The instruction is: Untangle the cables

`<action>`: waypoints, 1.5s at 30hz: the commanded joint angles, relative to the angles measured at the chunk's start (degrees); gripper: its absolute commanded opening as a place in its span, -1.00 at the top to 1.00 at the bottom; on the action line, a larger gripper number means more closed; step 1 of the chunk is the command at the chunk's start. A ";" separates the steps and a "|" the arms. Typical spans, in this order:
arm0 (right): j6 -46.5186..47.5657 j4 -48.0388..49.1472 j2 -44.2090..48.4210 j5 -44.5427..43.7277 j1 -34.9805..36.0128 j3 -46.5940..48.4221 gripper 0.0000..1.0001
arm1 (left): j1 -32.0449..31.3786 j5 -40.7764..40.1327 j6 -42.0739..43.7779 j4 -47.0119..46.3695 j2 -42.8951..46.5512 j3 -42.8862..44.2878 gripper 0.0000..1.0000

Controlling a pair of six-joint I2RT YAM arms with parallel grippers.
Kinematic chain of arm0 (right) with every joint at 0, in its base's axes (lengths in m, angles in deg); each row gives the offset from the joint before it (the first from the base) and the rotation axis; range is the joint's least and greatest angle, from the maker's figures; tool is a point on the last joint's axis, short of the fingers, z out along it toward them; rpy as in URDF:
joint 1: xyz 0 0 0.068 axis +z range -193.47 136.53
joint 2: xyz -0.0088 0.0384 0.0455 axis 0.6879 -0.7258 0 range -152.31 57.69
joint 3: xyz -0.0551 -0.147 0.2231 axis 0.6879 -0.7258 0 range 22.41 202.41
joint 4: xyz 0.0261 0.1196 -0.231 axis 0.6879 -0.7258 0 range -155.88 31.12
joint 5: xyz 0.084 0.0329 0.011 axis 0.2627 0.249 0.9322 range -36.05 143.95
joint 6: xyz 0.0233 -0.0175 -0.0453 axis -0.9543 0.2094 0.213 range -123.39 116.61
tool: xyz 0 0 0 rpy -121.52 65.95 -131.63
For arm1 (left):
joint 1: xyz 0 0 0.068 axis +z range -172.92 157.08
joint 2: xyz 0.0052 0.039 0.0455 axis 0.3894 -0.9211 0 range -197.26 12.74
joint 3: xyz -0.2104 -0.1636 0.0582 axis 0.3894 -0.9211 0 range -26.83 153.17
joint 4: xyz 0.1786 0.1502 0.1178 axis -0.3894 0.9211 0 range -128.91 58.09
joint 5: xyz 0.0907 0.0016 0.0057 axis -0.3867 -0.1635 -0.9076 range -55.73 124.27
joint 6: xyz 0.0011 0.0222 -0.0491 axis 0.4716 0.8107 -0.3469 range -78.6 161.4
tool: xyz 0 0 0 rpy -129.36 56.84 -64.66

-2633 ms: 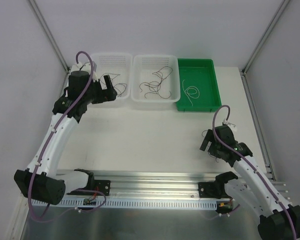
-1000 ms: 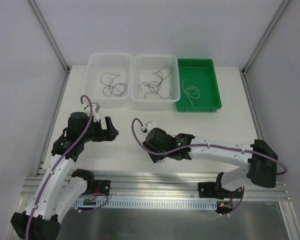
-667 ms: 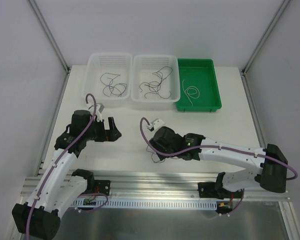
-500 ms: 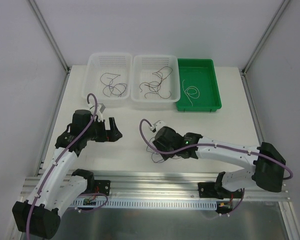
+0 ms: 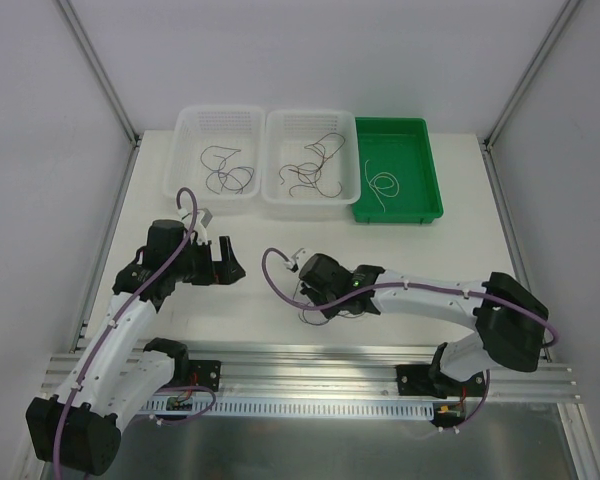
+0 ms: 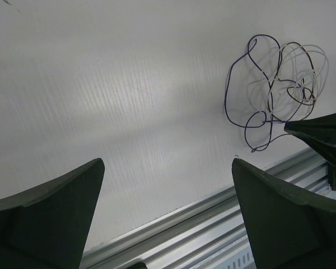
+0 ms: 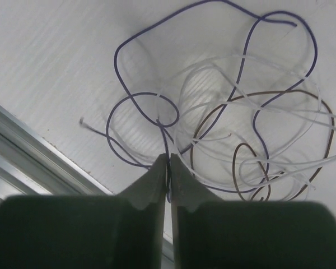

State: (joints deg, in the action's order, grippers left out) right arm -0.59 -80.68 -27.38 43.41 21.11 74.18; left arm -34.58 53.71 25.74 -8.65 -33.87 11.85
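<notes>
A tangled clump of thin cables (image 5: 311, 317) lies on the white table near its front edge. In the right wrist view it shows a dark purple strand (image 7: 135, 95), a white strand (image 7: 213, 63) and a brown strand (image 7: 291, 95) looped through each other. My right gripper (image 7: 168, 159) is shut on the purple strand at the clump's near side, low over the table (image 5: 320, 298). My left gripper (image 5: 226, 266) hangs open to the left of the clump, holding nothing. The left wrist view shows the clump (image 6: 280, 92) off to the right of its open fingers (image 6: 73, 190).
At the back stand three bins. A white basket (image 5: 183, 160) holds dark cables, a second white basket (image 5: 272, 165) holds dark and brownish ones, and a green tray (image 5: 432, 185) holds a white one. An aluminium rail (image 5: 310, 356) runs along the near edge.
My right gripper has closed on the purple strand and its wrist has shifted slightly left over the clump. The left arm settled beside the clump, still open.
</notes>
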 commanded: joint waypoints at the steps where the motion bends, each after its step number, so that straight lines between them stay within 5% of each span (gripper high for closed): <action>1: 0.88 -1.65 3.16 -0.18 -0.24 3.33 0.98 | -0.38 1.56 0.72 -1.26 -0.15 -0.27 -0.98; 13: 3.52 -11.77 20.82 -2.20 2.39 18.80 0.99 | -0.38 0.95 0.46 -1.34 0.12 -0.36 -0.98; 21: 2.82 -4.48 32.16 -9.39 2.48 16.18 0.99 | -0.38 2.61 0.28 -1.52 0.47 -0.18 -0.98; 27: -2.63 -6.76 30.94 -17.82 2.40 15.56 0.99 | -1.17 8.06 -3.76 -3.89 1.96 -1.76 -0.98; 38: -5.36 -10.10 29.09 -23.03 1.17 19.42 0.99 | -26.45 -9.48 -18.70 -20.75 4.78 -10.45 -0.98; 45: -6.76 -10.37 29.35 -20.66 0.99 17.76 0.99 | -44.56 -27.41 -7.03 -28.67 -5.05 -5.55 -0.96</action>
State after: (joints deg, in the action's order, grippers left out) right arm -5.81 -91.20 1.34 22.84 22.36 91.27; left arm -73.72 38.00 12.54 -30.03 -35.51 2.51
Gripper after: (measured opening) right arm 0.019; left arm 0.981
